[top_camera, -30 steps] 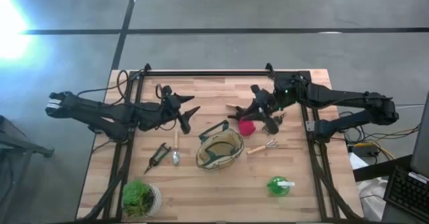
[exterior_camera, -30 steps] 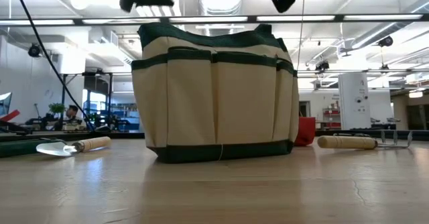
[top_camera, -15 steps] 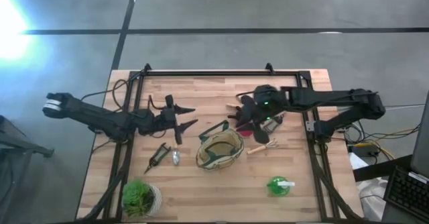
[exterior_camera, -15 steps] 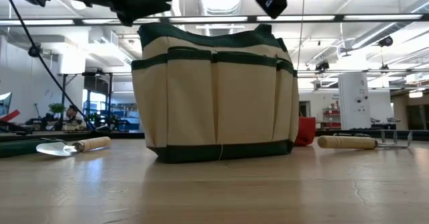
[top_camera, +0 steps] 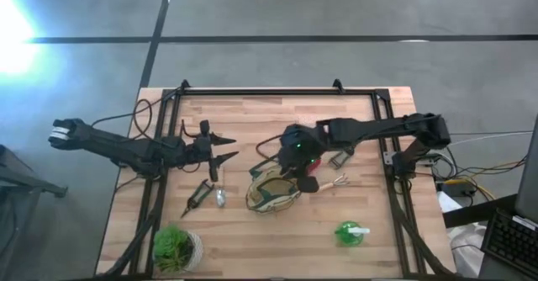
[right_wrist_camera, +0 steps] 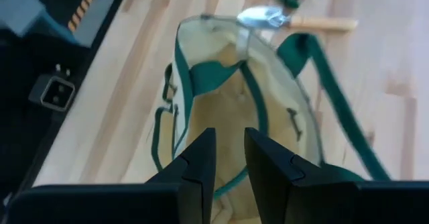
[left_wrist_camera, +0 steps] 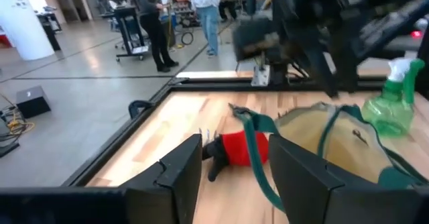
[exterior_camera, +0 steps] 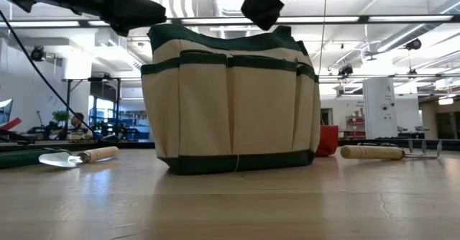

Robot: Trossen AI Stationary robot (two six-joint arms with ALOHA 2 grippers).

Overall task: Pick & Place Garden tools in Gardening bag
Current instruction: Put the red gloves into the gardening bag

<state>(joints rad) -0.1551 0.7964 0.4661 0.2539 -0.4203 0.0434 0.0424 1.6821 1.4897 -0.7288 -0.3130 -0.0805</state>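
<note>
Overhead, you had the right gripper [top_camera: 296, 153] reaching in from the right side and hanging over the far rim of the gardening bag [top_camera: 274, 188], which sat near the middle of the table [top_camera: 252, 239]. What lay between its fingers could not be made out from that height. Your left gripper [top_camera: 220, 149] hung to the left of the bag, its two fingers parted and bare, above the trowel [top_camera: 219, 195] and the dark pruners [top_camera: 197, 195]. The rake fork [top_camera: 329, 182] lay just right of the bag, the green spray bottle [top_camera: 350, 232] sat toward the near right, and the potted plant [top_camera: 176, 246] stood at the near left corner.

Level with the tabletop, the bag [exterior_camera: 231, 100] stood upright and filled the centre, with the trowel [exterior_camera: 77, 156] lying to its left, the rake fork [exterior_camera: 388, 151] to its right, and the pink-red item [exterior_camera: 328, 140] peeking out behind its right edge. Both arms showed only as dark shapes above the bag's rim.

From your left wrist, the spread fingers [left_wrist_camera: 177, 177] framed the pink-red item [left_wrist_camera: 241, 149] on the wood beside the bag [left_wrist_camera: 342, 140], with the spray bottle [left_wrist_camera: 391, 106] beyond.

From your right wrist, the fingers [right_wrist_camera: 198, 163] stood a narrow gap apart with nothing between them, straight above the open bag [right_wrist_camera: 234, 110]; the trowel [right_wrist_camera: 268, 17] lay past its rim.
</note>
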